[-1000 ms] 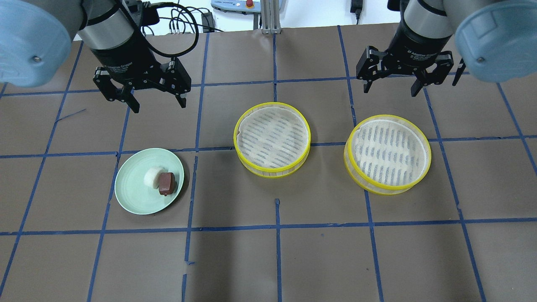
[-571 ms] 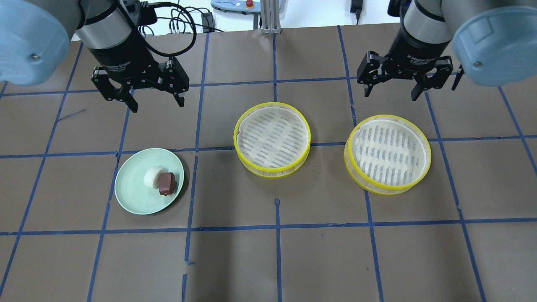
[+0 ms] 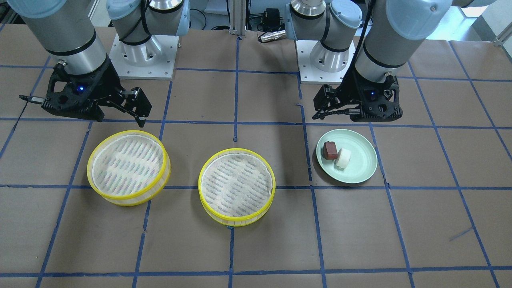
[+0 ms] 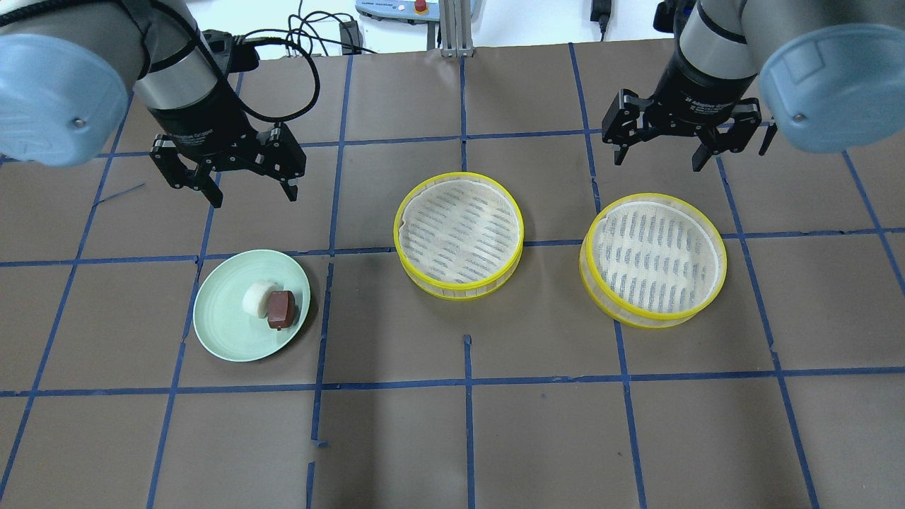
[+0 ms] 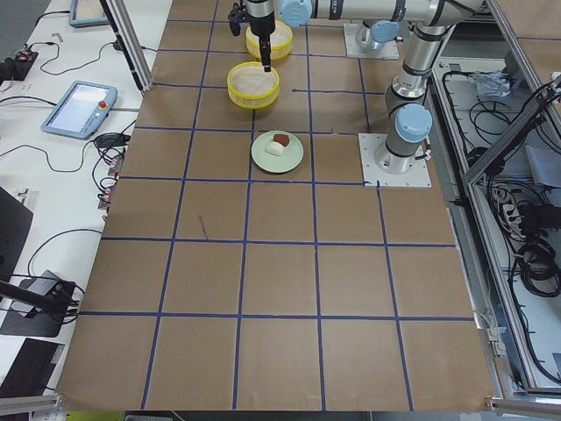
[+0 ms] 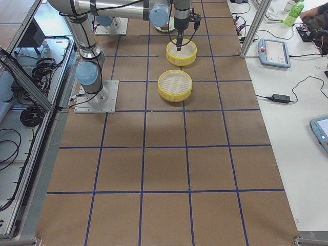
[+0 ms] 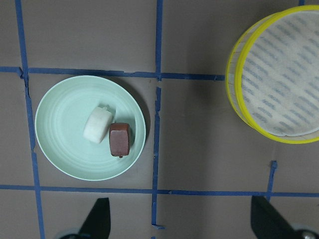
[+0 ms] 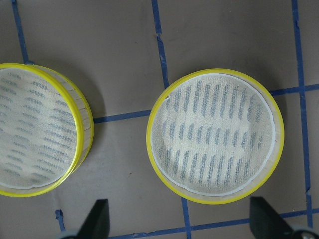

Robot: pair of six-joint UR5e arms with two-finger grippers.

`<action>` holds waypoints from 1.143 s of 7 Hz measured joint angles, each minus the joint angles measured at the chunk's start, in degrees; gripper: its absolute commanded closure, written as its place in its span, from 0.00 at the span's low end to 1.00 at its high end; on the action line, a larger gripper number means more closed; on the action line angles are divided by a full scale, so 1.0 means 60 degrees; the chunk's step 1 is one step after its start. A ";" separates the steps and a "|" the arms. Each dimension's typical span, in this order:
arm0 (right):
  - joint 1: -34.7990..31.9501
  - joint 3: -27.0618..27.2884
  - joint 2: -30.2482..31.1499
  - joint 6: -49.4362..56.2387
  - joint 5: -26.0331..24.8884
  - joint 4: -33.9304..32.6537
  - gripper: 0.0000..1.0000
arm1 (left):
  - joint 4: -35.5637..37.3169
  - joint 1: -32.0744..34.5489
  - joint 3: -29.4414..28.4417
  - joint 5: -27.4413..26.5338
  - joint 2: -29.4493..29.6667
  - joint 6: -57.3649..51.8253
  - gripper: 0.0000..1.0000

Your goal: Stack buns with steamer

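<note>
A white rounded bun (image 4: pixel 256 297) and a reddish-brown blocky bun (image 4: pixel 281 309) lie touching on a pale green plate (image 4: pixel 219 329) at the left. Two empty yellow-rimmed steamer trays stand to its right: one in the middle (image 4: pixel 459 233), one on the right (image 4: pixel 654 258). My left gripper (image 4: pixel 252 198) is open and empty, above the table just behind the plate. Its wrist view shows the white bun (image 7: pixel 98 124), the brown bun (image 7: pixel 119 140) and the middle steamer (image 7: pixel 279 74). My right gripper (image 4: pixel 659 164) is open and empty, behind the right steamer (image 8: pixel 215 134).
The table is brown paper with a grid of blue tape (image 4: pixel 466 382). Cables (image 4: pixel 304 35) and a metal post (image 4: pixel 452 28) sit at the far edge. Both robot bases (image 3: pixel 140 52) stand at the near side. Operator tablets (image 5: pixel 83 101) lie off the table.
My left gripper has moved toward the plate and sits nearer to it. My right gripper has shifted slightly toward the right steamer. Both stay open; buns and steamers have not moved.
</note>
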State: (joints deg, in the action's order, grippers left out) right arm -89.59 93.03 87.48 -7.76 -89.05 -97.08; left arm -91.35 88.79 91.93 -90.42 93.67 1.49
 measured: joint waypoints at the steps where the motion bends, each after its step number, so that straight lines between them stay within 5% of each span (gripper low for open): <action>1: 0.0012 0.0009 -0.0028 0.0018 -0.0006 -0.0024 0.00 | 0.0168 -0.0147 0.0326 -0.0124 0.0045 -0.0284 0.00; 5: 0.0057 0.0008 -0.0126 0.0158 0.0028 -0.0198 0.00 | 0.1688 -0.1581 0.2619 -0.0869 0.0347 -0.2555 0.05; 8: 0.0060 -0.0003 -0.0163 0.0454 -0.0264 -0.0767 0.00 | 0.2894 -0.2240 0.3168 -0.0862 0.1396 -0.7697 0.04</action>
State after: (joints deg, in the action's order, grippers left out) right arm -89.23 93.02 86.50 -5.03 -90.64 -101.68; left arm -73.99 75.36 110.93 -95.59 102.05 -44.69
